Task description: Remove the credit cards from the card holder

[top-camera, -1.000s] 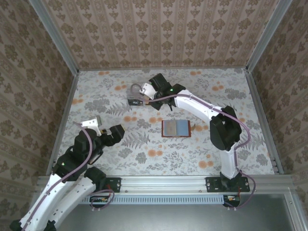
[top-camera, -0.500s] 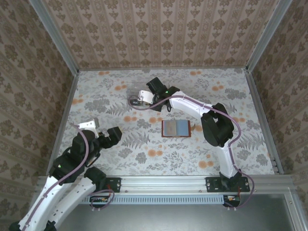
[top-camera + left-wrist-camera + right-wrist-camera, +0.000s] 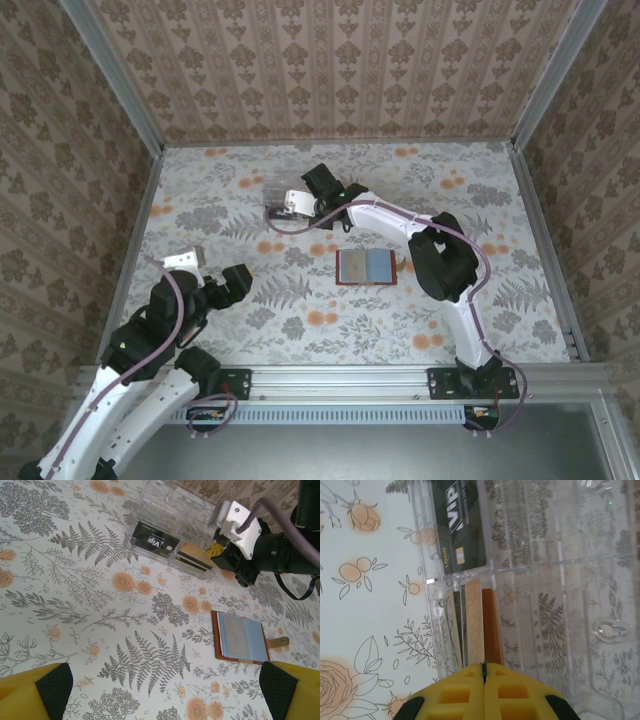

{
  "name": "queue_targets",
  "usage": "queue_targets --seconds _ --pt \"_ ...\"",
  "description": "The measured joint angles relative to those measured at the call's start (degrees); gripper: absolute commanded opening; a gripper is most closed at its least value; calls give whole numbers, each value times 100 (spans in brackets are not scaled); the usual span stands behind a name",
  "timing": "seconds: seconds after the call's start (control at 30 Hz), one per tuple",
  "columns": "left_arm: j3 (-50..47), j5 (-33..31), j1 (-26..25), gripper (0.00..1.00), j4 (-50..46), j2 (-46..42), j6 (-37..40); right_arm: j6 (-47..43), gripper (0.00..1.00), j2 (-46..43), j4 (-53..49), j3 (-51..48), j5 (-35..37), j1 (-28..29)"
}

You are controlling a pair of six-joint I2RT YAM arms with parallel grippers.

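Overhead, floral tabletop point(image 3: 300, 320) inside patterned walls point(image 3: 340, 70); left tool point(image 3: 165, 687) wide, right tool point(image 3: 484, 672) narrow, tips together.

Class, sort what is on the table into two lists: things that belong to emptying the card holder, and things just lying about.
Job: card holder, open flat; black VIP card; tan card; right gripper; clear plastic box, with both cards in it.
Lying about: nothing.

Both my arms are white shells with black joints — left arm point(image 3: 150, 335), right arm point(image 3: 390, 215) — each trailing a purple-grey cable point(image 3: 262, 502), the right one showing a small green light point(image 3: 341, 187). The right gripper point(image 3: 483, 666) has yellow fingers point(image 3: 465, 695) with square recesses and black corners.
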Motion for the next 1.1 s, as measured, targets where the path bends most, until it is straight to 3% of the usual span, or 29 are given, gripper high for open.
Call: queue_targets --seconds 0.5,0.6,0.73,1.1 --pt "2 -20 4 100 -116 0 0 -68 0 76 42 0 85 -85" --pt "2 -17 4 100 -118 0 0 -52 15 98 48 0 107 -94" --pt "2 -17 4 100 -118 0 0 -33 22 146 136 0 201 -96" --pt "2 -17 4 100 -118 0 0 -37 23 208 356 0 509 -96"
